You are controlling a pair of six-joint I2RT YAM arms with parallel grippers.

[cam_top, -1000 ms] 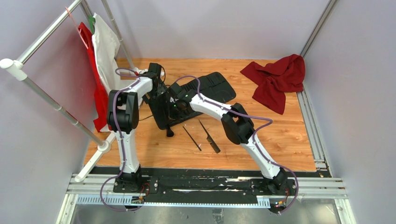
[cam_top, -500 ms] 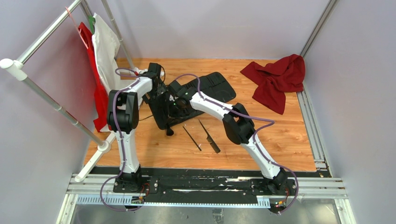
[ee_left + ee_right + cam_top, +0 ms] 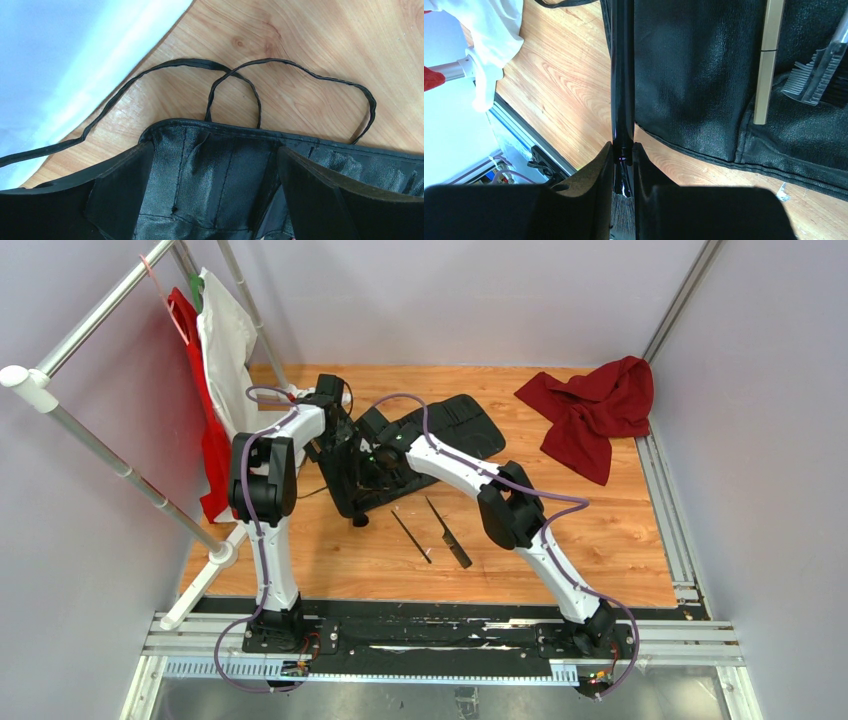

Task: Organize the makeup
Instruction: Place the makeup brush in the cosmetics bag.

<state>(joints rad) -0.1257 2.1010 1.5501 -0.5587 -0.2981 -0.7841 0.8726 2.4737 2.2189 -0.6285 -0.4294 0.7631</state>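
Note:
My right gripper (image 3: 623,161) is shut on a black-handled makeup brush (image 3: 622,75) near its bristles; the handle runs along the left edge of the black fabric case (image 3: 694,75). In the top view the gripper (image 3: 373,470) is over the case's near-left end (image 3: 345,490), with the brush head (image 3: 360,520) just past the case edge. A tan-handled brush (image 3: 768,60) and a grey comb-like tool (image 3: 816,75) lie in the case. My left gripper (image 3: 215,200) is open, its fingers astride the case's end (image 3: 220,160). A thin black brush (image 3: 411,536) and a black comb (image 3: 449,533) lie on the wood.
The case's black tie cords (image 3: 240,82) loop over the wood. A white garment (image 3: 225,350) and a red one hang on a rack (image 3: 100,440) at the left. A red cloth (image 3: 595,410) lies at the back right. A rail runs along the near edge.
My right gripper has shifted slightly up and left with the brush, so the brush head sits closer to the case edge. The left arm has barely moved.

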